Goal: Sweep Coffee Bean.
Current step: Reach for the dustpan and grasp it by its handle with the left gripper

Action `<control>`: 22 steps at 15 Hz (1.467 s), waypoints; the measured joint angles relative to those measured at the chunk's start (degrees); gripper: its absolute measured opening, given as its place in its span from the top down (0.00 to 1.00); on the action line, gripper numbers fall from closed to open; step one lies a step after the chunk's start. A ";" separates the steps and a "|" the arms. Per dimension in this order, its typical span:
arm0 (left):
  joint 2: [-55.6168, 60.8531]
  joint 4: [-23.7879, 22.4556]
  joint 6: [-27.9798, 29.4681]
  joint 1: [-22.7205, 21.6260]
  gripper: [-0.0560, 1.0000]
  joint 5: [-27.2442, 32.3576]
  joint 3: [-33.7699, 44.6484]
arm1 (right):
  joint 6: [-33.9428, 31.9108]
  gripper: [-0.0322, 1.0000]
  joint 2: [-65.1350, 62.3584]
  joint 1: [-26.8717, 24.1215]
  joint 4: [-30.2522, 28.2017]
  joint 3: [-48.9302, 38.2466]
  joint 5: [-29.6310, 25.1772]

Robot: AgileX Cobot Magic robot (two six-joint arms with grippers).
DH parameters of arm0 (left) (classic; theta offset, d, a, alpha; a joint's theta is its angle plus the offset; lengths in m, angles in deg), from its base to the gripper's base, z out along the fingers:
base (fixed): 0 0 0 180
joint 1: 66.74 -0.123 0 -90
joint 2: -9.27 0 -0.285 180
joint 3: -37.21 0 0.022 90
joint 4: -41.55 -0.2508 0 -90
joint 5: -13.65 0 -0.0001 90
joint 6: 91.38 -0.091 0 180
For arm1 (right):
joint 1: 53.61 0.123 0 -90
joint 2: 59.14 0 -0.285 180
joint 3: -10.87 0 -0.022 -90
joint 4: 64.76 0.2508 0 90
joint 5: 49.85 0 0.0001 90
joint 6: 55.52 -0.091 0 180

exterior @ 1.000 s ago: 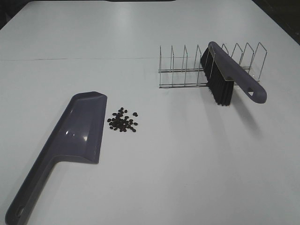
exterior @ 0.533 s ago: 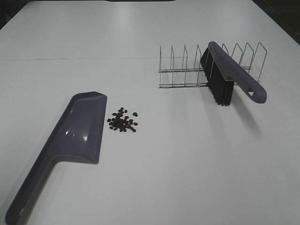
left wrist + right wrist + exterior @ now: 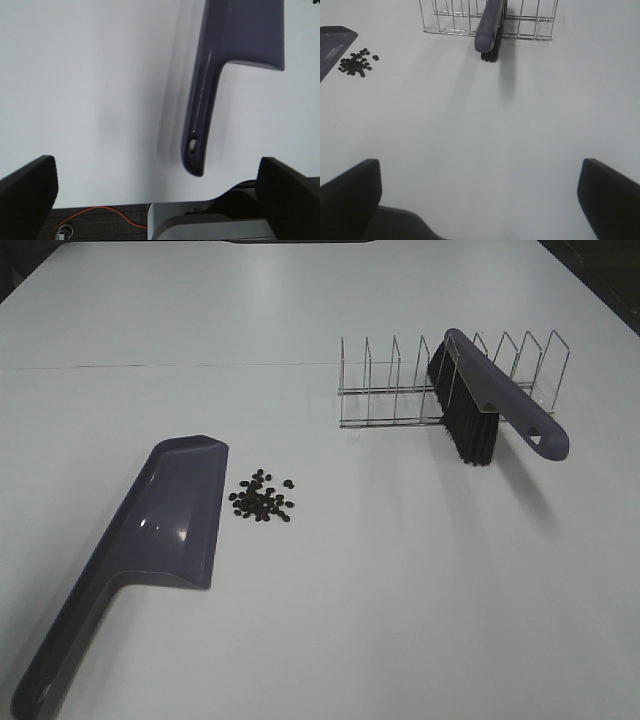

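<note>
A small pile of dark coffee beans [image 3: 262, 499] lies on the white table just right of the purple-grey dustpan [image 3: 165, 525]. The beans also show in the right wrist view [image 3: 355, 61]. The dustpan lies flat, its handle [image 3: 197, 125] pointing toward the table's front edge. A purple brush [image 3: 490, 400] with black bristles leans in a wire rack [image 3: 390, 390] at the back right. My left gripper [image 3: 159, 197] is open and empty, just short of the handle's end. My right gripper [image 3: 480, 200] is open and empty, well short of the brush [image 3: 489, 25]. Neither gripper shows in the exterior view.
The white table [image 3: 400, 580] stretches between the beans and the rack [image 3: 450, 20]. The left wrist view shows the table's front edge with an orange cable [image 3: 100, 216] below it. A corner of the dustpan [image 3: 335, 40] shows in the right wrist view.
</note>
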 joint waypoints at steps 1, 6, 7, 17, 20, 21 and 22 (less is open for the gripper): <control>-3.90 -0.74 3.50 3.15 0.01 -2.86 0.00 | 0.00 0.01 0.00 0.00 0.00 0.00 0.00; -22.75 -1.32 6.70 11.92 0.01 -9.40 0.00 | 0.00 0.01 0.00 0.00 0.00 0.00 0.00; -25.90 -1.43 6.59 12.20 0.01 -11.63 0.00 | 0.00 0.01 0.00 0.00 0.00 0.00 0.00; -41.88 -0.34 6.36 11.75 0.09 -23.78 -0.06 | 0.00 0.01 0.00 0.00 0.00 0.00 0.00; -44.52 -0.29 7.51 11.57 0.22 -25.04 -0.46 | 0.00 0.01 0.00 0.00 0.00 0.00 0.00; -45.26 -0.29 7.51 11.57 0.25 -25.38 -0.86 | 0.00 0.01 0.00 0.00 0.00 0.00 0.00; -46.01 -0.23 7.51 11.57 0.27 -25.55 -1.38 | 0.00 0.01 0.00 0.00 0.00 0.00 0.00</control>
